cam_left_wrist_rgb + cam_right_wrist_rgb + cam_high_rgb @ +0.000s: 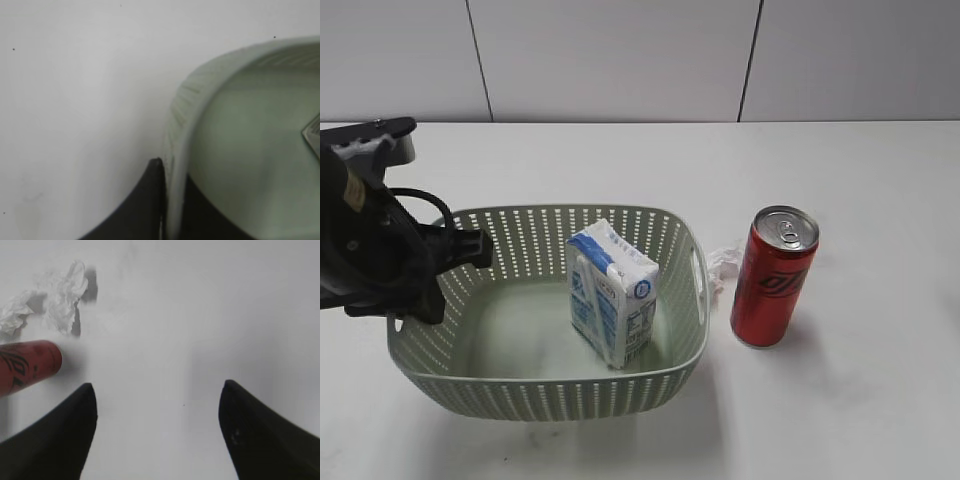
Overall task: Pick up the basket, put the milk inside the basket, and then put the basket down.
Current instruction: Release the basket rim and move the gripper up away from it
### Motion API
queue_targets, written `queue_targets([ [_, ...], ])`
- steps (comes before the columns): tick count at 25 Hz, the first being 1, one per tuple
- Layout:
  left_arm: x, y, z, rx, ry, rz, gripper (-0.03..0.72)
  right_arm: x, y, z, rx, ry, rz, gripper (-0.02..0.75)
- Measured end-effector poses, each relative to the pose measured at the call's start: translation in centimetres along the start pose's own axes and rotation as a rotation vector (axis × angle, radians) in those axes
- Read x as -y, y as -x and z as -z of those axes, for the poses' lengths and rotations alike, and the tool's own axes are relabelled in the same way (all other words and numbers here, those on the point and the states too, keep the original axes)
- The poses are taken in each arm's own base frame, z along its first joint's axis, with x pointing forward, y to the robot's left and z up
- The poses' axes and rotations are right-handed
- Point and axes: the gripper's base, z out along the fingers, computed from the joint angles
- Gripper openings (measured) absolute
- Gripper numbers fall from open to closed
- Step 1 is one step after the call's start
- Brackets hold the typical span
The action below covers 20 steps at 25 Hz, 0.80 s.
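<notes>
The pale green basket (550,392) is at the left middle of the white table. The white-and-blue milk carton (612,292) stands upright inside it. My left gripper (423,298) is shut on the basket's left wall. In the left wrist view the two black fingers (175,176) pinch the rim of the basket (240,125), one outside and one inside, and a corner of the milk (313,136) shows at the right edge. I cannot tell whether the basket rests on the table. My right gripper (157,390) is open and empty over bare table, out of the exterior view.
A tall red soda can (773,277) stands upright to the right of the basket; it also shows in the right wrist view (27,366). A crumpled white paper (723,266) lies between the can and the basket, also in the right wrist view (55,297). A white wall runs behind the table.
</notes>
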Motion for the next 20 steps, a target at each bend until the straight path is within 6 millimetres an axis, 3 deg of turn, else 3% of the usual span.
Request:
queue_targets([
  [3, 0.0, 0.0, 0.0, -0.003, -0.004, 0.005, -0.001, 0.9, -2.7, 0.3, -0.025, 0.022, -0.054, 0.594],
  [14, 0.1, -0.2, 0.0, -0.027, -0.01, 0.024, -0.001, -1.6, -14.8, 2.7, 0.136, 0.053, -0.069, 0.593],
  [20, 0.1, -0.2, 0.0, -0.026, -0.013, 0.026, -0.001, -2.4, -21.0, 2.5, 0.256, 0.028, -0.061, 0.592],
])
